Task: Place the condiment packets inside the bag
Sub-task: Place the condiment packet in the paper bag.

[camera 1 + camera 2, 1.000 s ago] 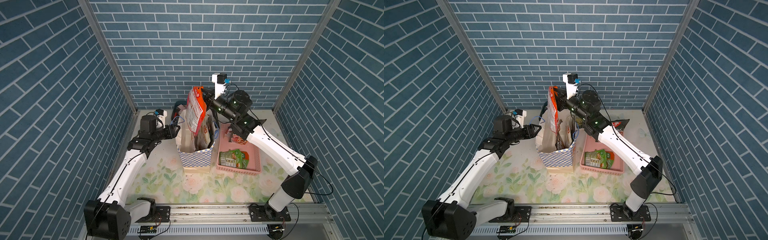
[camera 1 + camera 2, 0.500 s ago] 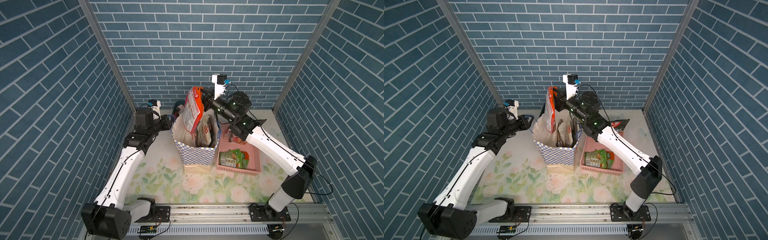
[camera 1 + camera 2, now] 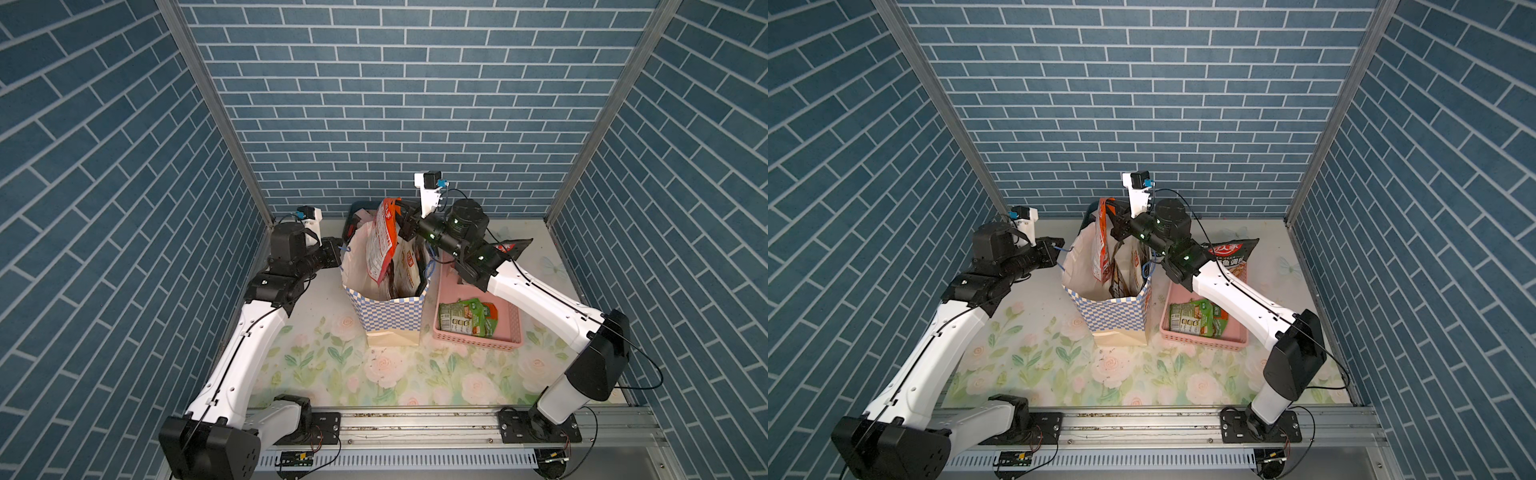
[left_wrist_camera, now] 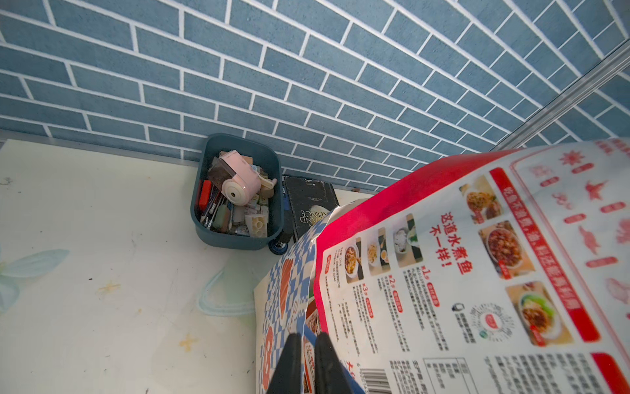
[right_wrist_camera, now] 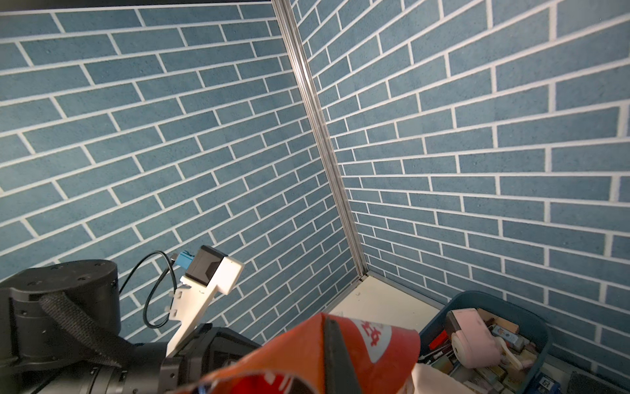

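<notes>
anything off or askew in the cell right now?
The black packet looks propped up, tilted, at the far end of the pink basket, not flat like the green packets. The bag has its mouth pulled lopsided toward the left tool. The orange-red packet, in the right tool, sticks up above its rim.

Blue-white checkered bag [image 3: 390, 316]; orange-red packet [image 3: 379, 243]; pink basket [image 3: 478, 341]; floral mat [image 3: 332, 374].

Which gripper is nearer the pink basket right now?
Right. The right gripper holds an orange-red packet over the bag beside the pink basket; the left gripper grips the bag's opposite handle.
</notes>
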`<state>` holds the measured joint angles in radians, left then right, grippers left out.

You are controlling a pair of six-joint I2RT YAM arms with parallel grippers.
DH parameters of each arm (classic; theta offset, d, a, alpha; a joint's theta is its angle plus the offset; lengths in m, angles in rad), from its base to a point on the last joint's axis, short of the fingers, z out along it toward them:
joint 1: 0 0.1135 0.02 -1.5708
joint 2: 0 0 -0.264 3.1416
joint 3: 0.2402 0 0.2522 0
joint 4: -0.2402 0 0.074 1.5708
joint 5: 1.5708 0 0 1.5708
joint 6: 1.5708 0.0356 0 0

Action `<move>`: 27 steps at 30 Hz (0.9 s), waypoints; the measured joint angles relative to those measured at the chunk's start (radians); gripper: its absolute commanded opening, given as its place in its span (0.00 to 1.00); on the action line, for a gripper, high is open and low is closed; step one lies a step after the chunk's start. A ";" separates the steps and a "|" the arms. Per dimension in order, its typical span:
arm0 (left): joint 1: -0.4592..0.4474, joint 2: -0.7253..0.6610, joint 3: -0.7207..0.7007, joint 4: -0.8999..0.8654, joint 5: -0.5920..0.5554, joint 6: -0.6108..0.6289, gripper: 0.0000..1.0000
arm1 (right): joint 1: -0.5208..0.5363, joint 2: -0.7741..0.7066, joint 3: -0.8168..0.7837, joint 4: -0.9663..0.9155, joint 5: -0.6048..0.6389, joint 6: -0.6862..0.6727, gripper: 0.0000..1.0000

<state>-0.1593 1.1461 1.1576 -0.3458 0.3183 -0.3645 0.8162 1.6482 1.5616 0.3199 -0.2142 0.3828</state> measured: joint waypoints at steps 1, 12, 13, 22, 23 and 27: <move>0.000 0.000 0.000 0.000 0.002 -0.001 0.11 | 0.000 0.008 0.008 -0.002 -0.001 -0.010 0.00; 0.000 0.000 0.000 0.000 0.019 -0.003 0.08 | -0.031 0.147 0.083 -0.096 -0.041 -0.158 0.00; 0.000 0.000 0.000 0.000 0.020 -0.003 0.08 | -0.032 0.153 0.083 -0.108 -0.041 -0.168 0.00; 0.000 0.000 0.000 0.000 0.019 -0.005 0.07 | -0.033 0.162 0.100 -0.198 0.010 -0.261 0.35; 0.000 0.000 0.000 0.000 0.019 -0.005 0.07 | -0.033 0.162 0.113 -0.210 0.016 -0.275 0.40; 0.000 0.000 0.000 -0.002 0.020 -0.006 0.07 | -0.033 0.162 0.210 -0.286 0.033 -0.334 0.55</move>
<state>-0.1593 1.1461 1.1580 -0.3473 0.3382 -0.3706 0.7834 1.8103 1.7714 0.0334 -0.1814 0.0490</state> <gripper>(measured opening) 0.073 0.525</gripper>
